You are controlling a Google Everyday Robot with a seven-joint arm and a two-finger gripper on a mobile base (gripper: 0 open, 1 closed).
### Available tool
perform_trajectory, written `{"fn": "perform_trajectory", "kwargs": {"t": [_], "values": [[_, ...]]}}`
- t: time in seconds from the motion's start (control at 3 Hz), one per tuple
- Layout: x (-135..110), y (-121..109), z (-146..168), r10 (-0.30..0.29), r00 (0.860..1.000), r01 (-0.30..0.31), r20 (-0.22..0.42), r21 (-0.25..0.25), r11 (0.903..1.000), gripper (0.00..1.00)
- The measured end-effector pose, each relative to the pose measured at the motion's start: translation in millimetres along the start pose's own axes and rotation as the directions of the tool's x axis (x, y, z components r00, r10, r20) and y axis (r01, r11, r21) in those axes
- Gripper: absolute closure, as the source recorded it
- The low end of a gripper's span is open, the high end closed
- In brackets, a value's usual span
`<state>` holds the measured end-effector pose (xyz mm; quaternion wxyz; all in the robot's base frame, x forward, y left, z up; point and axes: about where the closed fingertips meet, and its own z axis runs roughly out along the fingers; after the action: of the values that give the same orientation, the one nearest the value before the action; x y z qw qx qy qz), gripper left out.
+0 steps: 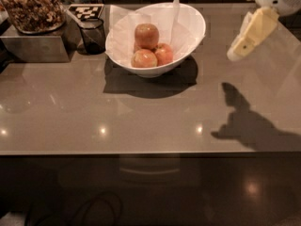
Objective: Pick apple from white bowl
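The white bowl [189, 24] stands on the grey table at the back centre, lined with white paper. Three apples lie in it. The apple [146, 35], red-orange with a pale sheen, sits on top of the other two. A paler yellow-streaked apple [144, 59] lies at the front and a smaller, redder one [164, 53] to its right. My gripper [238, 52], cream-yellow, hangs above the table at the upper right. It is to the right of the bowl, apart from it, and holds nothing that I can see.
A small dark glass cup [93, 35] stands just left of the bowl. Behind it lies a black-and-white tag [85, 11]. A metal box [35, 44] at the far left carries a dish of nuts [32, 8]. The gripper's shadow [249, 121] falls on the table's right front.
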<state>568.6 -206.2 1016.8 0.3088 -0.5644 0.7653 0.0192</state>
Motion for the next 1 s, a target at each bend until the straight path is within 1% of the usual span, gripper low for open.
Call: {"fn": "perform_trajectory", "kwargs": {"t": [0.33, 0.67, 1.0], "values": [[-11.9, -17.9, -17.2, -0.008, 0.999, 0.006, 0.038, 0.05, 0.9987, 0.0], [-15.5, -11.7, -11.6, 0.011, 0.997, -0.015, 0.078, 0.052, 0.9985, 0.0], [-57.3, -14.3, 19.7, -0.014, 0.975, 0.013, 0.221, 0.006, 0.9999, 0.0]]}}
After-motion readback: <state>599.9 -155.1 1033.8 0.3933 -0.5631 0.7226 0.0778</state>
